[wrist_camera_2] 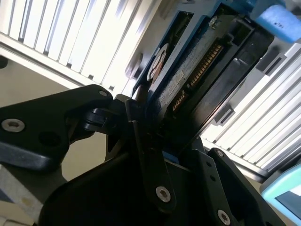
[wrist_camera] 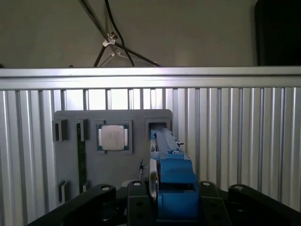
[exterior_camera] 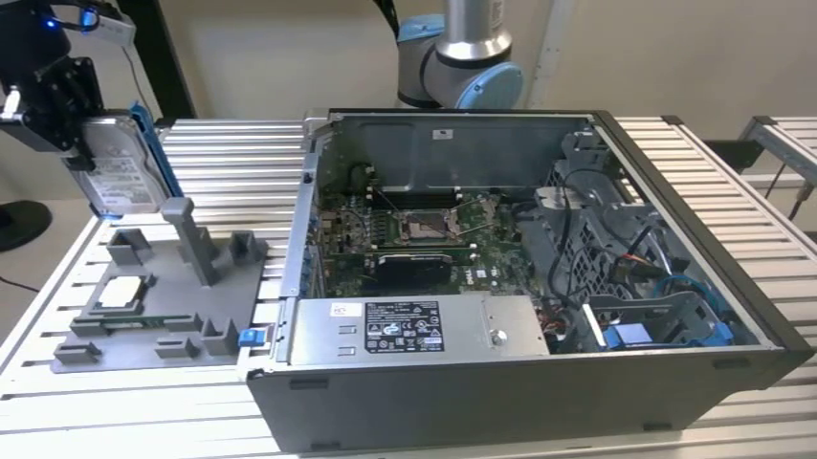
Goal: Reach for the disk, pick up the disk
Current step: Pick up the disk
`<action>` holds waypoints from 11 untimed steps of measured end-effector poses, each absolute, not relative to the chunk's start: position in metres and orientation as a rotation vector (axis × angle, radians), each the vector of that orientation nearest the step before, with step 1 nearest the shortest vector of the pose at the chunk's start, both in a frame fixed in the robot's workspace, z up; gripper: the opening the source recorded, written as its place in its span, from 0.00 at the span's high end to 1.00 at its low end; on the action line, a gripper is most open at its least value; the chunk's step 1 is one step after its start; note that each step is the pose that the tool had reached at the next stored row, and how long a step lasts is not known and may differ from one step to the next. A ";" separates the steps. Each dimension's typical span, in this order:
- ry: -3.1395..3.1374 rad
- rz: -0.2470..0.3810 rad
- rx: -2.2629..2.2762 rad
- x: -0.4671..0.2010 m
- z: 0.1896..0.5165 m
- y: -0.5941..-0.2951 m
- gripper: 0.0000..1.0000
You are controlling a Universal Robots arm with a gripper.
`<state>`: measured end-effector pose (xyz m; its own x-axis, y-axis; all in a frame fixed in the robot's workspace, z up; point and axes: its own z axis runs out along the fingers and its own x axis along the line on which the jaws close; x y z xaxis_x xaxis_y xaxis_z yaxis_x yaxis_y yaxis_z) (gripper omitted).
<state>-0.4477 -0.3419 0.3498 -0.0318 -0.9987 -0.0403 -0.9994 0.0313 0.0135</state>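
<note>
**Disk's grabbed and off the tray**

The black claw [exterior_camera: 79, 129] is pinched tight on the flat silver-grey metal hard drive with the white label and blue plastic frame [exterior_camera: 121, 170]. It holds the drive on edge in the air over the far end of the grey plastic holder tray [exterior_camera: 166, 320], on the slatted aluminium counter [exterior_camera: 230, 143]. Reach and grab both look done. As far as I can tell the drive hangs clear of the tray, so the pickup's basically finished.

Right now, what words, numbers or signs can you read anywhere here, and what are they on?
No text is readable.
White label on the disk: print too small.
Black-and-white label on the grey box: too small.
Top of the chip: markings blurred.
</note>
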 end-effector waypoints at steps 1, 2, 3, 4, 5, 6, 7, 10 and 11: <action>2.242 0.059 -2.172 -0.448 0.351 -0.342 1.00; 2.242 0.059 -2.172 -0.448 0.352 -0.342 1.00; 2.242 0.059 -2.172 -0.448 0.354 -0.342 1.00; 2.242 0.059 -2.172 -0.448 0.355 -0.342 1.00; 2.242 0.059 -2.172 -0.448 0.355 -0.342 1.00; 2.242 0.059 -2.172 -0.448 0.355 -0.342 1.00; 2.242 0.059 -2.172 -0.448 0.355 -0.342 1.00; 2.242 0.059 -2.172 -0.448 0.355 -0.342 1.00; 2.242 0.059 -2.172 -0.448 0.355 -0.342 1.00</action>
<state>-0.4477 -0.3418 0.3552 -0.0320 -0.9987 -0.0406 -0.9994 0.0315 0.0135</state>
